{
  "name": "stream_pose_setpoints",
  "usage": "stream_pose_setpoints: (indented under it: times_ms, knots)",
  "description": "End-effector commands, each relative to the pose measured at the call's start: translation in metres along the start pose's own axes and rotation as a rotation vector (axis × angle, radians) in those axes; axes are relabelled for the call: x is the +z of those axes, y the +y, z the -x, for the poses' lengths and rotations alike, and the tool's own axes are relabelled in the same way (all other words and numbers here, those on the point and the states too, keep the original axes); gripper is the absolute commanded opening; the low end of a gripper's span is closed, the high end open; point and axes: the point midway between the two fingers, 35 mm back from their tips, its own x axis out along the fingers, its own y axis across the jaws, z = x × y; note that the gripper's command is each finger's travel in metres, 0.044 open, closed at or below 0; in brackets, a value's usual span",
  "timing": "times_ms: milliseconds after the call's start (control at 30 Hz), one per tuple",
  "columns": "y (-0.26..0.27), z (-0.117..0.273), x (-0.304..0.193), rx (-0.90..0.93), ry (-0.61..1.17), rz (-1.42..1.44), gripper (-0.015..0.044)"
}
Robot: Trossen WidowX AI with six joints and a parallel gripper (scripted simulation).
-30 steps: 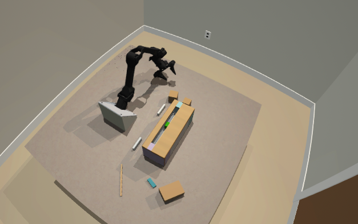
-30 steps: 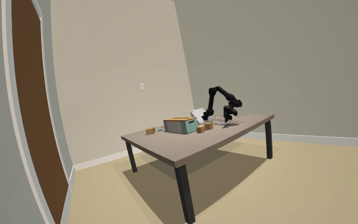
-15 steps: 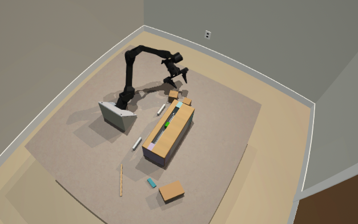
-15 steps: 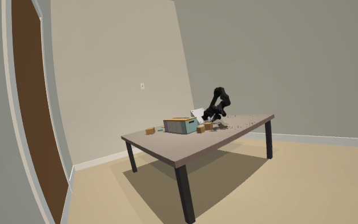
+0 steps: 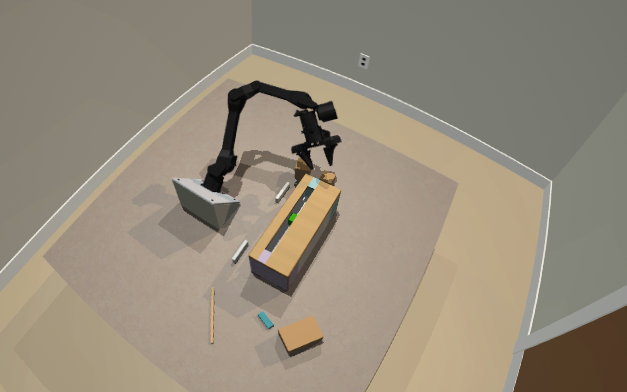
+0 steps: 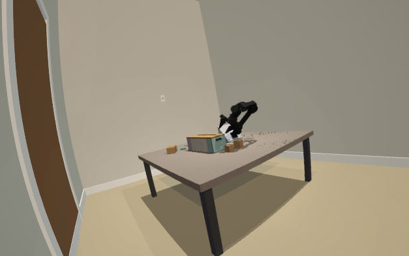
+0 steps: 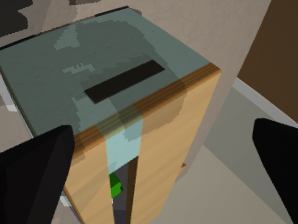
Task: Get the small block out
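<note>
The black gripper hung just above centre of the overhead view, jaws spread wide and holding nothing, above the far end of the long wooden box. The small green block sat inside the box on its shelf, at mid-frame, below and left of the jaws, well apart from them

end effector fingers cropped in wrist view, green block half hidden in box
</note>
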Motion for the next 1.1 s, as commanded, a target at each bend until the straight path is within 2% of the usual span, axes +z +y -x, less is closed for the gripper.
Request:
stream_pose_setpoints:
  times_ms: [0, 300, 433, 500, 1067]
  knots:
    - [-0.010, -0.004, -0.032, 0.023, 0.007, -0.047, 0.0400]
    - [0.010, -0.042, -0.099, 0.349, 0.049, 0.103, 0.0400]
    - [0.031, -0.056, -0.149, 0.593, -0.075, 0.163, 0.0400]
    - [0.037, -0.058, -0.164, 0.653, -0.143, 0.168, 0.0400]
    - [0.044, -0.066, -0.160, 0.659, -0.152, 0.169, 0.0400]
